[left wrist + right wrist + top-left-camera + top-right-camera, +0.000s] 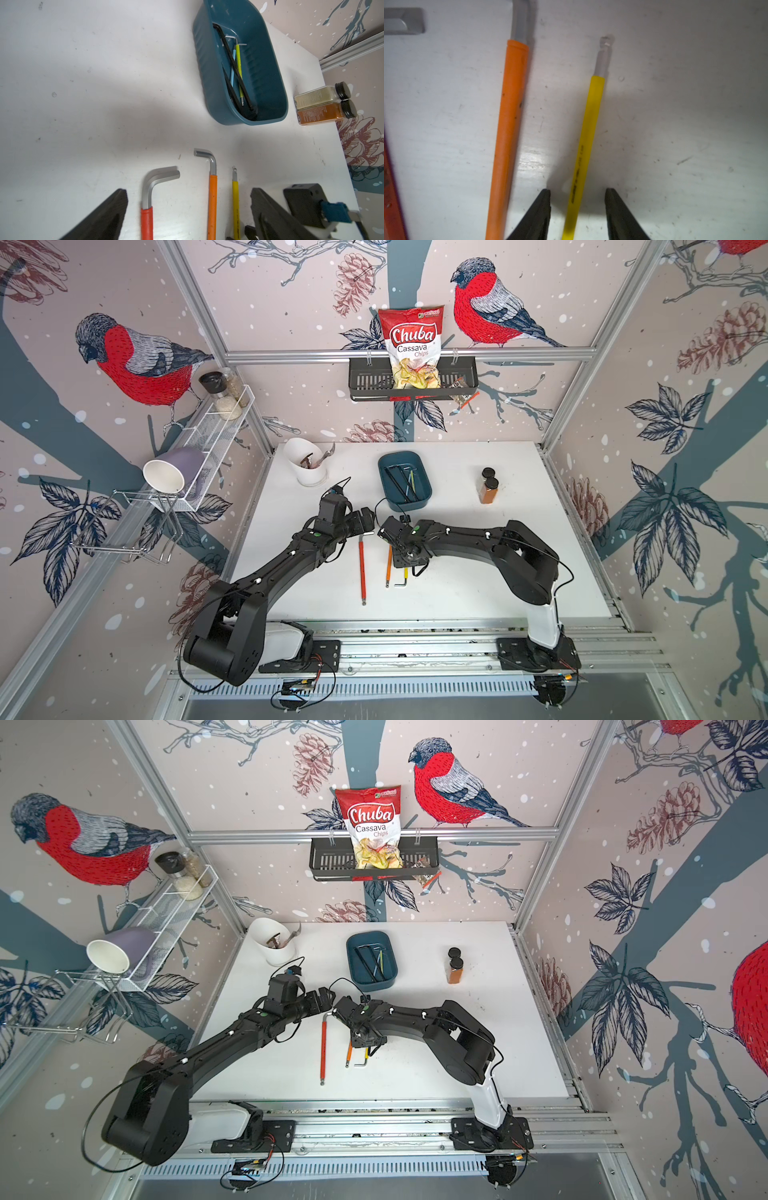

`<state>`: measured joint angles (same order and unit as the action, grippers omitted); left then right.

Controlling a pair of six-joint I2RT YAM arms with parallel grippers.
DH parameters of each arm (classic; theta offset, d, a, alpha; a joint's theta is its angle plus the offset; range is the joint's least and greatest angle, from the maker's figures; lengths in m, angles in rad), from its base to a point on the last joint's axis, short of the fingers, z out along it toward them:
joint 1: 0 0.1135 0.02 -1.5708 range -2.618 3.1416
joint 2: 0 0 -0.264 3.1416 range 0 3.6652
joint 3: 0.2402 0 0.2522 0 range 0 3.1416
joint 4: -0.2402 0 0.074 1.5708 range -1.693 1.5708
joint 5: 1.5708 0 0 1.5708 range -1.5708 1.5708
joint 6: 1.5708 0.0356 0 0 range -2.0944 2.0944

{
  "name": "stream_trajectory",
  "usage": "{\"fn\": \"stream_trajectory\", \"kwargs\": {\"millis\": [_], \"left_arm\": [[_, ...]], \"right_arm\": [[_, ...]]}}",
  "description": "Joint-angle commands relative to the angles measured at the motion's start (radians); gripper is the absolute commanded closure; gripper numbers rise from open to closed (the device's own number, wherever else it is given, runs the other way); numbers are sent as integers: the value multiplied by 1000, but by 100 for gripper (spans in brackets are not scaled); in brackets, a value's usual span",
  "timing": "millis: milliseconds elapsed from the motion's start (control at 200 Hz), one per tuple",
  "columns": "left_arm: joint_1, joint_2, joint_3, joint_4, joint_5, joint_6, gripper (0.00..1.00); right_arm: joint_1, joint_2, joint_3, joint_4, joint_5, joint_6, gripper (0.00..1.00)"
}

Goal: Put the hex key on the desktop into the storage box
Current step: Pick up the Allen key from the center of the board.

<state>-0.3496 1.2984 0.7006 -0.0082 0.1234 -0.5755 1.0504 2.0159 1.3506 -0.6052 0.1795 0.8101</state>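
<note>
Right wrist: yellow hex key (pixel 589 116) lies between right gripper's (pixel 578 190) parted jaws (untouched)

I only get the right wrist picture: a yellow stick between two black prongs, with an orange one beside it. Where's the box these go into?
Observer: The storage box sits farther back on the table, beyond both arms.
Operator: Anything in it?
Observer: Yes. Black hex keys, a light blue hex key and a yellow-green hex key lie inside.
Operator: Which end of the yellow one am I seeing?
Observer: The straight tip. In a top view the yellow hex key has its bent end poking out behind the right gripper, toward the table's front edge.
</note>
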Motion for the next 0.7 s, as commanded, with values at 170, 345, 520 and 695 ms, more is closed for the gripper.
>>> {"fn": "stream_trajectory", "kwargs": {"millis": [170,345,520,695], "left_arm": [[0,6,26,8,-10,14,4],[0,27,25,13,-5,16,4],[0,41,25,23,-4,14,4],[-1,59,31,23,10,9,4]], "right_arm": [[0,78,-54,11,-80,-6,61],[1,94,-86,40,-98,-2,75],[-11,84,-114,52,-108,-6,99],[-58,-10,-187,117,-131,-3,100]]}}
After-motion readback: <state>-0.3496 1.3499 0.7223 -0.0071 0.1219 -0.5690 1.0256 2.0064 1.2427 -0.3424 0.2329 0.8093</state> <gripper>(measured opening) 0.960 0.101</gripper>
